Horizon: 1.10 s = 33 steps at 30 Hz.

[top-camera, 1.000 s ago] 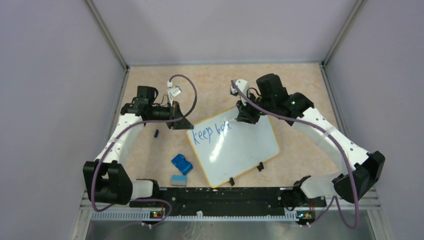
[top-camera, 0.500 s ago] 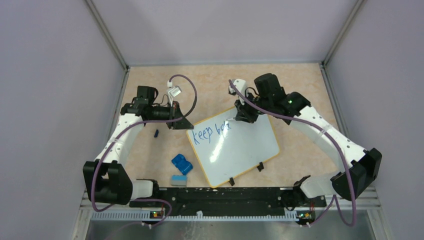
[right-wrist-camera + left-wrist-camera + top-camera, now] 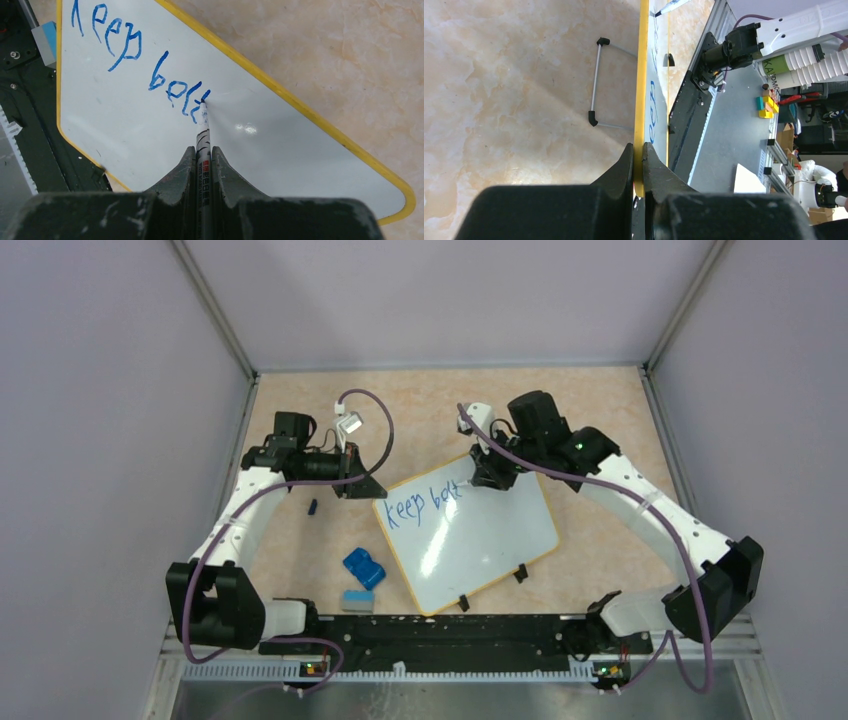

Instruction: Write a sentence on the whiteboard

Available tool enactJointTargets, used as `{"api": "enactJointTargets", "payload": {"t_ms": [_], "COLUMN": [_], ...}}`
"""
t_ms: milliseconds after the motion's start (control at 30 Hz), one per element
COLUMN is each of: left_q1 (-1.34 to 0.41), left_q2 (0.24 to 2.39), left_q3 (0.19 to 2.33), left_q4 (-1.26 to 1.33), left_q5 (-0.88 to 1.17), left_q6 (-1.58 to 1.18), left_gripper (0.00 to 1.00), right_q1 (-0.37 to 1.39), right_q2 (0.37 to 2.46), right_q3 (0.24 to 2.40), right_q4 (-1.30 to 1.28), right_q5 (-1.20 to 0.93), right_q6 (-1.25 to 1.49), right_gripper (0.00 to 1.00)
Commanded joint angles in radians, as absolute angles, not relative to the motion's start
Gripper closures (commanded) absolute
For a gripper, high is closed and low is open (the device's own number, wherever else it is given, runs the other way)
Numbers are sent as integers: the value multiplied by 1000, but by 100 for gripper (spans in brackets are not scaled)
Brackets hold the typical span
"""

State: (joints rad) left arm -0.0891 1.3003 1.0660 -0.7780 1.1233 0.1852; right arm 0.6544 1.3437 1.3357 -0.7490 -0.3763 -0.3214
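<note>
The whiteboard (image 3: 480, 540) with a yellow rim lies tilted in the middle of the table. Blue writing (image 3: 425, 499) on its far left part reads "keep belt"; it also shows in the right wrist view (image 3: 140, 65). My left gripper (image 3: 352, 483) is shut on the board's yellow rim (image 3: 640, 100) at its far left corner. My right gripper (image 3: 490, 472) is shut on a whiteboard marker (image 3: 202, 135), whose tip touches the board at the end of the last letter.
A blue eraser (image 3: 364, 568) and a small grey-blue block (image 3: 356, 601) lie left of the board near the front. A small dark cap (image 3: 313, 507) lies on the table by the left arm. Two black clips (image 3: 490, 588) stick out from the board's near edge.
My right gripper has shifted slightly while writing; the last letter of "belt" has got its crossbar. The left gripper and the board have not moved.
</note>
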Motion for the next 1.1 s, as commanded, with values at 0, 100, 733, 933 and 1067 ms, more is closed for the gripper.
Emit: {"api": "enactJointTargets", "payload": {"t_ms": [0,100,733,933,1067], "left_q1": [-123,-123,-123,-124,-124], "left_q2": [1305,1306,1306,1306,1306], "left_q3": [1053,1052,1054,1052,1053], "left_q4": [-809,-809,-808,-808,-809], "left_q5": [1089,1089,1086,1086,1086], "left_q6": [201,202,203,204,203], "left_gripper": [100,100,100,100,100], "right_q1": [661,658,560,554,554], "right_q2": [1310,1290,1220,1203,1201], "right_q3": [1364,1374,1324,1280,1259], "right_q4": [-738,-735,-797,-756,-736], "right_q5": [-389,-414,-552,-552,-551], "right_q6": [-318,-308,-328,-307,-294], "right_gripper": [100,100,100,100,100]}}
